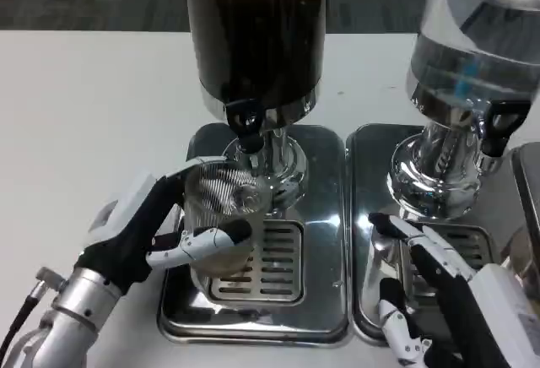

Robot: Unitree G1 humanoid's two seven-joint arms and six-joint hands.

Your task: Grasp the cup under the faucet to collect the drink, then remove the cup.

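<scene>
A clear plastic cup (221, 212) stands on the drip grate under the black faucet tap (245, 123) of the dark drink dispenser (255, 30). My left hand (156, 229) wraps around the cup from the left, with fingers behind it and the thumb across its front. I cannot tell how much liquid is in the cup. My right hand (439, 288) rests over the right drip tray (422, 233) with its fingers spread and nothing in them.
A second dispenser (472, 56) with clear liquid and its own black tap (499, 123) stands on the right tray. The steel tray (261, 300) under the dark dispenser has a raised rim. White table (84, 115) lies to the left.
</scene>
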